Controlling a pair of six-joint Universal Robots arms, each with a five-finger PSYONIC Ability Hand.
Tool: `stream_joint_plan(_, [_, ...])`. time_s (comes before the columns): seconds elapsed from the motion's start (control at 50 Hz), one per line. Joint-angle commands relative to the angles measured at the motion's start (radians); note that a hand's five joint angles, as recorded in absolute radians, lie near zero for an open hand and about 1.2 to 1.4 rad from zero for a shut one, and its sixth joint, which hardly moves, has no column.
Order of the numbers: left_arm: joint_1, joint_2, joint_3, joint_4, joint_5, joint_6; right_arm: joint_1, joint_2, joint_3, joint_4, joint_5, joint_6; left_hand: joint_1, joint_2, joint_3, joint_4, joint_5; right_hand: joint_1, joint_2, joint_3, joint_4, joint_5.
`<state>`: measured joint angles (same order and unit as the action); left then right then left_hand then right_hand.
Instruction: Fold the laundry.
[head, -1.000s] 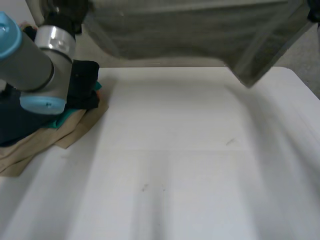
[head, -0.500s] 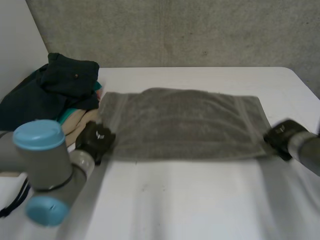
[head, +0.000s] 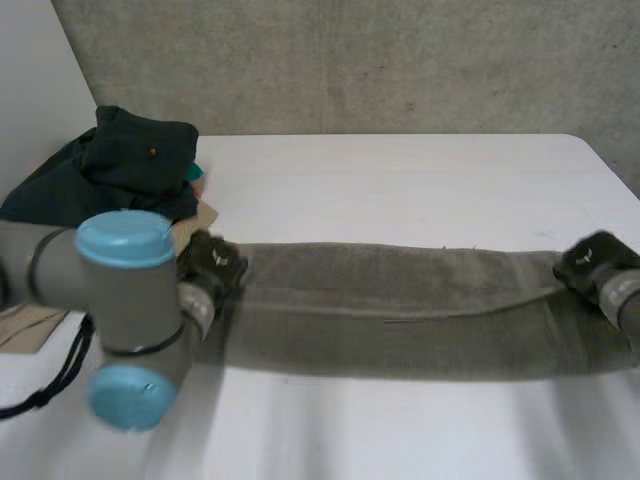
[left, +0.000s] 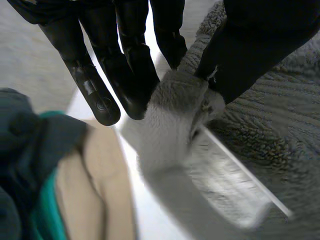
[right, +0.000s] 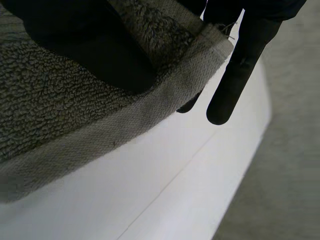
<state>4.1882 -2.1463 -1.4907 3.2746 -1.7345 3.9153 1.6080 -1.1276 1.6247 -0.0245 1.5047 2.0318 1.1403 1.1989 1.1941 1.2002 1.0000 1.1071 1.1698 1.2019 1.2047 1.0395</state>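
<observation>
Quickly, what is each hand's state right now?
Left hand: shut, pinching one end of the towel.
Right hand: shut, pinching the towel's other end at its hem.

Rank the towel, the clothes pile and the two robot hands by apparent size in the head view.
1. towel
2. clothes pile
3. left robot hand and right robot hand: they look about alike, so tied.

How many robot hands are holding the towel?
2. The left robot hand pinches the grey towel at its left end, beside the clothes pile. The right robot hand pinches its right end.
</observation>
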Motion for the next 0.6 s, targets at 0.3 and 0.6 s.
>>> stream_joint_plan(0.3, [-0.007,-0.345,0.405,0.234,-0.014,0.153,0.055,0.308,-0.329,-0.166,0.118,0.028,-0.304,-0.362,-0.357,-0.363,-0.338,-0.933,-0.995,-1.027,-1.030,-1.039])
stream_joint_plan(0.6, [-0.060,-0.051,0.155,0.286,-0.016,0.098,0.007,-0.115,-0.096,-0.134,-0.047,0.369,-0.966,-1.024,-1.020,-1.026,-1.000,-0.933,-0.995,-1.027,-1.030,-1.039])
